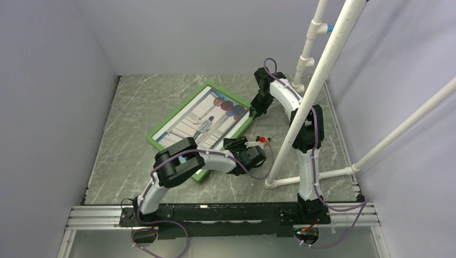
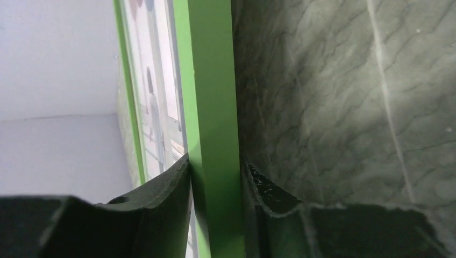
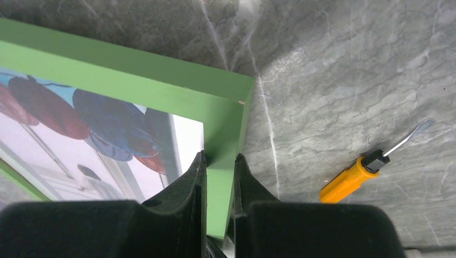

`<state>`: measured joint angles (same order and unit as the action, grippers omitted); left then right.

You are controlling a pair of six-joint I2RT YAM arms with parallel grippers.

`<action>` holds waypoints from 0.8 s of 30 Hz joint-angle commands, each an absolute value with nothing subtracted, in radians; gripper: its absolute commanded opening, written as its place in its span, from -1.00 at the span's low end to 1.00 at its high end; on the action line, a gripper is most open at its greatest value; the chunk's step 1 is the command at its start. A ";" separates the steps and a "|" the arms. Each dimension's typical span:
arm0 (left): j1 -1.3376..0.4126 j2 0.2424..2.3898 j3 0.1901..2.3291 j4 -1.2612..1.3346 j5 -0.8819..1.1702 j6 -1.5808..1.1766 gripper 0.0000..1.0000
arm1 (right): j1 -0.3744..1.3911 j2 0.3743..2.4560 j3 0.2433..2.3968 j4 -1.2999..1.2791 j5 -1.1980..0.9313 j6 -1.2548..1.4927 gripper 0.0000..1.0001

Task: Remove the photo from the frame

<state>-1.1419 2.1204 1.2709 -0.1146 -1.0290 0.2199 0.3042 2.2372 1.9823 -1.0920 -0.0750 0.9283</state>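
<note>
Green frame (image 1: 177, 109) lies askew on the grey marble table (image 1: 134, 107), with the photo (image 1: 201, 121) inside it. We see the right gripper (image 3: 219, 161) clamped on the frame's rail beside its far right corner, and the left gripper (image 2: 215, 166) pinching the same rail nearer us. An orange-handled screwdriver (image 3: 349, 180) lies nearby, apart.

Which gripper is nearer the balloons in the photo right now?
Right. The right gripper clamps the frame at the corner beside the balloons on the photo; the left gripper grips the frame's long side, farther toward the near end.
</note>
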 commanded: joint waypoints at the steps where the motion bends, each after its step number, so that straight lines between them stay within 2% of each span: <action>1: -1.138 2.069 1.261 -0.088 -1.068 0.251 -0.38 | 0.297 2.108 1.974 -1.019 -0.150 0.858 -1.00; 3: -1.142 2.038 1.253 -0.100 -1.069 0.241 -0.64 | 0.287 2.059 1.921 -0.913 -0.189 0.780 -1.00; 4: -1.143 2.023 1.251 -0.119 -1.072 0.233 -0.68 | 0.281 2.030 1.886 -0.867 -0.200 0.752 -1.00; 5: -1.142 2.007 1.249 -0.138 -1.077 0.222 -0.71 | 0.273 1.997 1.860 -0.837 -0.196 0.728 -0.86; 7: -1.143 1.969 1.245 -0.181 -1.086 0.202 -0.85 | 0.253 1.937 1.812 -0.786 -0.194 0.675 -0.41; 10: -1.143 1.889 1.248 -0.265 -1.079 0.149 -0.91 | 0.218 1.863 1.798 -0.770 -0.156 0.607 0.41; 11: -1.143 1.867 1.252 -0.297 -1.080 0.132 -0.93 | 0.206 1.840 1.795 -0.764 -0.153 0.590 0.62; 13: -1.143 1.819 1.257 -0.365 -1.074 0.092 -1.00 | 0.170 1.797 1.781 -0.746 -0.166 0.558 0.89; 15: -1.143 1.769 1.273 -0.447 -1.052 0.054 -1.00 | 0.142 1.764 1.760 -0.732 -0.178 0.542 0.97; 21: -1.099 1.643 1.404 -0.763 -0.916 -0.085 -1.00 | 0.110 1.658 1.636 -0.692 -0.144 0.517 0.97; 24: -1.049 1.557 1.452 -0.837 -0.811 -0.093 -1.00 | 0.110 1.625 1.561 -0.665 -0.154 0.516 0.97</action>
